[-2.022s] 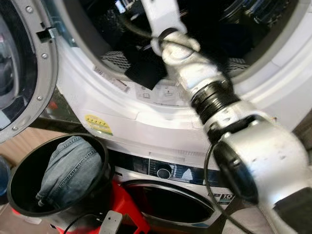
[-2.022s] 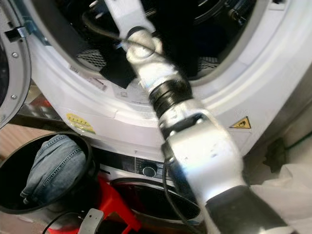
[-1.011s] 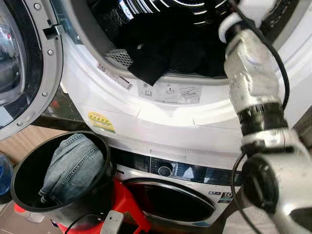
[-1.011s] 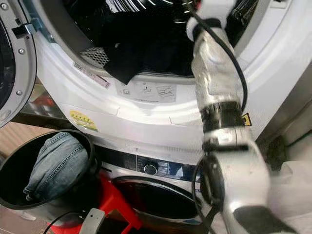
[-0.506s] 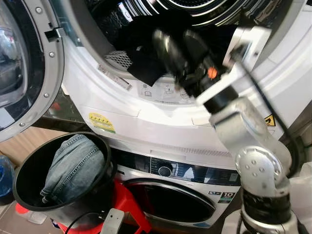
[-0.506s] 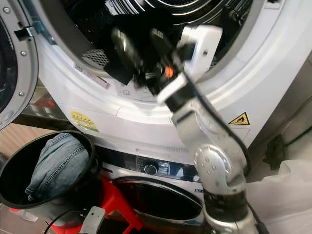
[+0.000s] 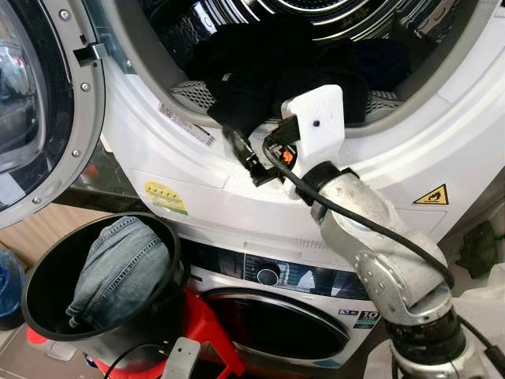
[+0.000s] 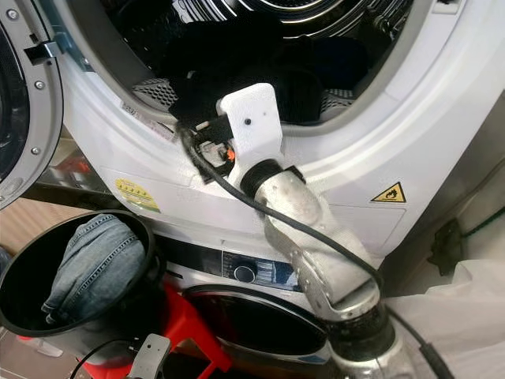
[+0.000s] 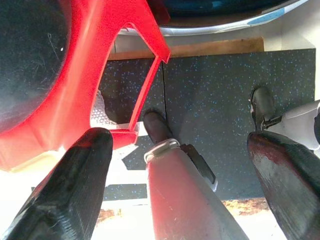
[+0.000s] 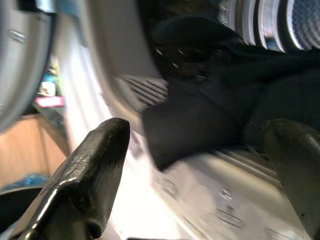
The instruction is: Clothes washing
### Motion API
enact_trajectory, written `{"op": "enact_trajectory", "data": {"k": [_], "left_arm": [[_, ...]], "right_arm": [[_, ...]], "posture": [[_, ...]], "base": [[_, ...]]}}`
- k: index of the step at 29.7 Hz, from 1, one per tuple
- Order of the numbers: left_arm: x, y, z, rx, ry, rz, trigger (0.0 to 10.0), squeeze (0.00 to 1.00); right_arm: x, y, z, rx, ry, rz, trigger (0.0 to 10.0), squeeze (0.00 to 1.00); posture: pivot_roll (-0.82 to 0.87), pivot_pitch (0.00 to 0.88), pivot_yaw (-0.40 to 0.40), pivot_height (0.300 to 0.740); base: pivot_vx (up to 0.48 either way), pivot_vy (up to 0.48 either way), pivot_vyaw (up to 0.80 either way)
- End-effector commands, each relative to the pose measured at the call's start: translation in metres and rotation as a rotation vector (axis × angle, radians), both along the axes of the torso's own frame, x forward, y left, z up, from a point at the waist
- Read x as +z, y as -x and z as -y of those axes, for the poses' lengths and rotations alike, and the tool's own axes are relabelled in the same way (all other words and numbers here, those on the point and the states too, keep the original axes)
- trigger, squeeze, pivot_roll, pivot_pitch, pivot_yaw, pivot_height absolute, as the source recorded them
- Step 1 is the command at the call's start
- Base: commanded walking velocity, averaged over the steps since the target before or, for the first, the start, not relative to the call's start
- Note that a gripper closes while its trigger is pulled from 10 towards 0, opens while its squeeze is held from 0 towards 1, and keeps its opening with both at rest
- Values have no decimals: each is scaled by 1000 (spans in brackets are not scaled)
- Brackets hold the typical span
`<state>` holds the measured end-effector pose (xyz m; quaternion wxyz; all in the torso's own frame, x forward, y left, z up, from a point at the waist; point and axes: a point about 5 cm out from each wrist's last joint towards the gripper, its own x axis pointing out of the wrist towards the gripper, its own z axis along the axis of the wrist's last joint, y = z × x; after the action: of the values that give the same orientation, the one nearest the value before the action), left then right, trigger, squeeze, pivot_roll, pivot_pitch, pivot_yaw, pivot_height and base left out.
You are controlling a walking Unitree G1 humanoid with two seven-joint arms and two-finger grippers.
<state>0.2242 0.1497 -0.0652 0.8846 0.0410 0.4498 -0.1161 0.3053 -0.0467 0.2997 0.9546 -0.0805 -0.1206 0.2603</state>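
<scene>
While the upper drum [image 7: 442, 47] is standing open with its door [image 7: 39, 110] swung aside, dark clothes [image 7: 260, 71] are being seen heaped at its front lip, one corner hanging over the rim. The right arm [image 7: 371, 245] is being held up at that rim; the fingers cannot be made out in the eye views. Jeans [image 7: 118, 272] are lying in a black bucket [image 7: 47, 276] on a red stool [image 8: 185, 324], beside the lower washer [image 7: 276, 316].

In the left wrist view, the left gripper [image 9: 185, 165] is being held spread above a dark floor [image 9: 215, 100], empty.

In the right wrist view, the right gripper [image 10: 200, 165] is being held spread, empty, facing the dark clothes.
</scene>
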Motion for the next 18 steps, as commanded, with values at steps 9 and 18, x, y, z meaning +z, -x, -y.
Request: {"op": "enact_trajectory", "data": {"k": [9,18], "left_arm": [[-3,5,-5,12,-16,-21,10000,0],[-4,6,-6,10,-19,-22,10000,0]], "right_arm": [[13,-21,-2,-149,108,25,10000,0],[39,-45,-24,-140,107,67,10000,0]], "posture": [[-179,102,94,740],[-178,94,90,740]], "base": [[0,0,0],[0,0,0]]}}
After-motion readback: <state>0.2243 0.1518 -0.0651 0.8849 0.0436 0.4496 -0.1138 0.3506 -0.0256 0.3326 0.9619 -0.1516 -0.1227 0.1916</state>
